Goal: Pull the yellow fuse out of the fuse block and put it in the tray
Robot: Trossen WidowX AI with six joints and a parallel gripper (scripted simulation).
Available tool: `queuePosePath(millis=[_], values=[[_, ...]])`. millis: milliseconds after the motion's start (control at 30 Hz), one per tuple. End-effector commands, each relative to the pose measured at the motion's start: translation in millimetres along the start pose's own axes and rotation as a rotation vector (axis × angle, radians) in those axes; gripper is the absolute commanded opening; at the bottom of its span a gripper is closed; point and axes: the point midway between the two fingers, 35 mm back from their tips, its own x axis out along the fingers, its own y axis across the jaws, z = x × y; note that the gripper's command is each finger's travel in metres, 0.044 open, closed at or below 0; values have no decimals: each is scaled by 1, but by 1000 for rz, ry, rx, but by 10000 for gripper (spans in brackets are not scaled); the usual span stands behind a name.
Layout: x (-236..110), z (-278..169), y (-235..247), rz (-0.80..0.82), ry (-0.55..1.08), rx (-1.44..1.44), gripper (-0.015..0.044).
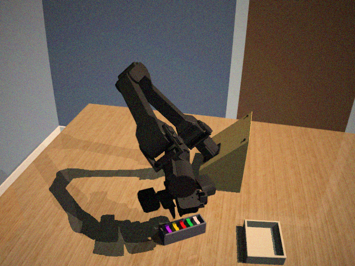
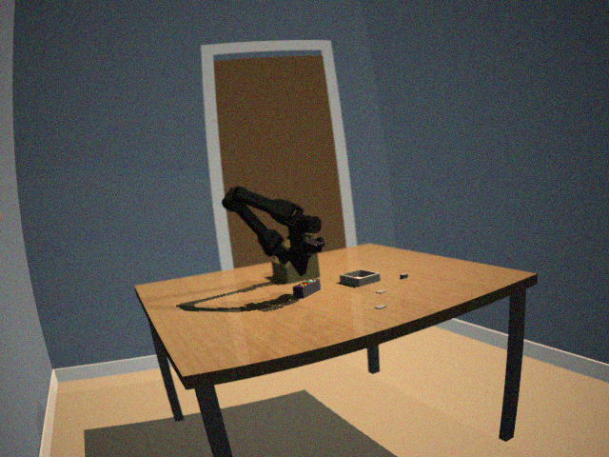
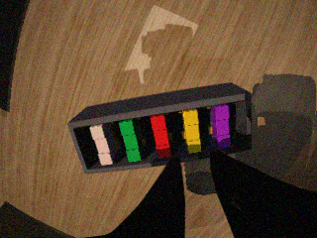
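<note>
The dark grey fuse block [image 1: 186,232] [image 2: 307,288] [image 3: 158,105] lies on the table and holds a row of upright fuses. From one end they are purple [image 1: 168,228], yellow [image 1: 175,226] [image 3: 192,131], red [image 1: 182,224], green [image 1: 189,221] and white [image 1: 196,219]. The yellow fuse sits in its slot. My gripper [image 1: 176,214] [image 3: 194,162] points down just above the block. Its fingers stand a narrow gap apart with nothing between them. In the wrist view the gap lines up with the yellow fuse. The tray [image 1: 279,237] [image 2: 366,282] is empty, to the right of the block.
An olive wedge-shaped mount [image 1: 229,160] carries the arm's base behind the block. In the exterior view, three small flat pieces [image 2: 403,275] [image 2: 381,291] [image 2: 380,307] lie on the table near the tray. The arm's elbow folds high to the left of the mount.
</note>
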Motion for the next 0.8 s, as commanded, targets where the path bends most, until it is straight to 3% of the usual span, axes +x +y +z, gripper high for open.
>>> queuePosePath(millis=[0, 767], values=[[0, 0, -2, -21, 10, -31, 74], [19, 0, -3, -21, 10, -31, 74]])
